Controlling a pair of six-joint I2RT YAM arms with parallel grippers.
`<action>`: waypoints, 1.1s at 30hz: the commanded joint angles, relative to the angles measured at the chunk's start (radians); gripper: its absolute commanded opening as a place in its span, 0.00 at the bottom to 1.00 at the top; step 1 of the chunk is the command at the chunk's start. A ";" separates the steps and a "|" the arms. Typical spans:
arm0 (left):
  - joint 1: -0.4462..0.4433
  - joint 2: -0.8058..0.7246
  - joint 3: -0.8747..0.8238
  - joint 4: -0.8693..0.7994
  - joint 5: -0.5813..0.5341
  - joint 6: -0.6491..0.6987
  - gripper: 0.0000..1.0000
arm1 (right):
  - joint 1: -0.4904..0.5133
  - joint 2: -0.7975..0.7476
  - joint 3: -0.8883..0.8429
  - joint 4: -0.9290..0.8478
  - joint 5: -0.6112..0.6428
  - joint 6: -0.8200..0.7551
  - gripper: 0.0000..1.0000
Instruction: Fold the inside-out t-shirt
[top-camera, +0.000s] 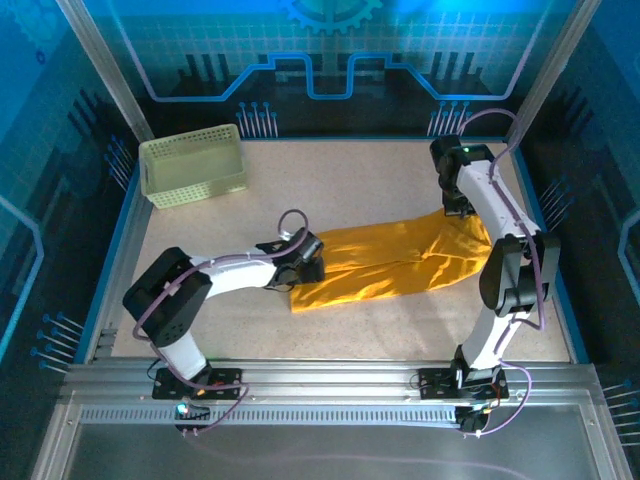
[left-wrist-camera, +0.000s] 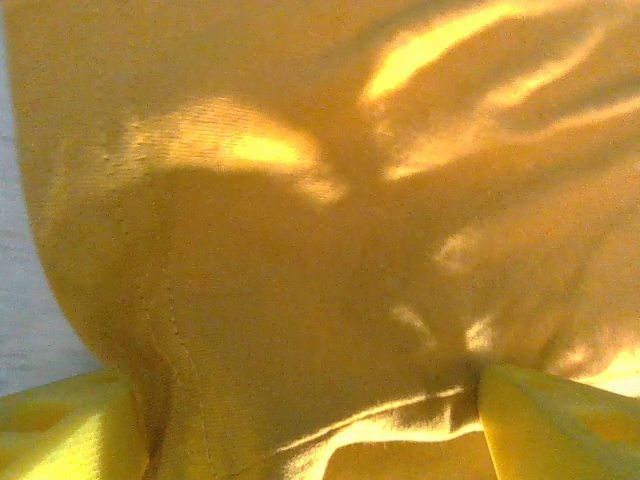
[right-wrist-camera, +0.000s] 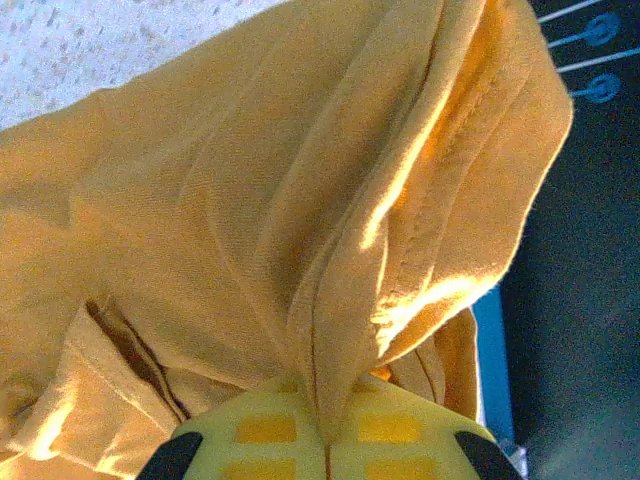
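The inside-out t-shirt is mustard-yellow cloth lying stretched left to right across the middle of the table. My left gripper sits low at its left end. In the left wrist view its fingers stand wide apart at the bottom corners, open, with a seamed stretch of the t-shirt lying between and beyond them. My right gripper is at the shirt's far right end. There its pads are shut on a raised fold of the t-shirt, and a hemmed edge droops to the right.
A pale green lattice basket stands at the back left of the table. The table's blue right edge runs close beside my right gripper. Bare speckled tabletop lies in front of the shirt.
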 joint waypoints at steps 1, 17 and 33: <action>-0.069 0.039 0.059 0.036 0.123 -0.057 0.80 | 0.006 0.021 0.079 -0.083 0.114 -0.018 0.00; 0.001 -0.127 -0.138 0.143 0.093 -0.130 0.77 | 0.299 0.078 0.121 -0.161 0.069 0.032 0.00; 0.008 -0.063 -0.206 0.274 0.149 -0.166 0.54 | 0.607 0.099 0.065 -0.096 -0.222 0.150 0.00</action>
